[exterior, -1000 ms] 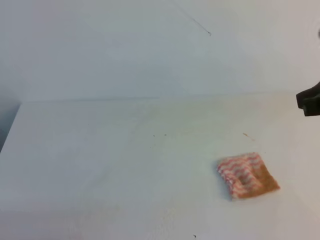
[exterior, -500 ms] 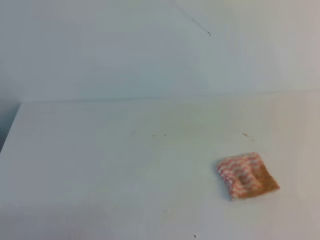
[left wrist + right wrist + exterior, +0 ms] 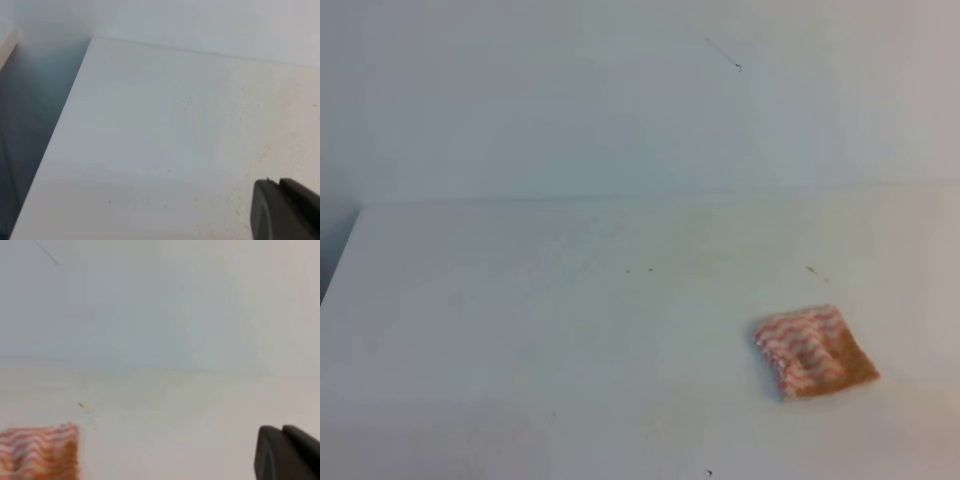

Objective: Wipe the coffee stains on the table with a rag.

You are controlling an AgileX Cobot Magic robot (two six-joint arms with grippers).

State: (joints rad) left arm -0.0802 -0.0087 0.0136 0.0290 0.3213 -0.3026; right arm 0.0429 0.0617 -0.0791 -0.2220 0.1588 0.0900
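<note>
Rag (image 3: pixel 815 350) lies flat on table (image 3: pixel 520 330), untouched, long axis running diagonally. No clear coffee stains visible, only faint specks beyond rag. Right gripper (image 3: pixel 287 452), jaws closed and empty, sits right of rag, nearer. Left gripper (image 3: pixel 285 210): state indeterminate.

A bare test bench, lab-like rather than homely; a plain white table (image 3: pixel 500 330) stands against a blank white wall (image 3: pixel 570 100); no furnishings reveal anything more specific.
</note>
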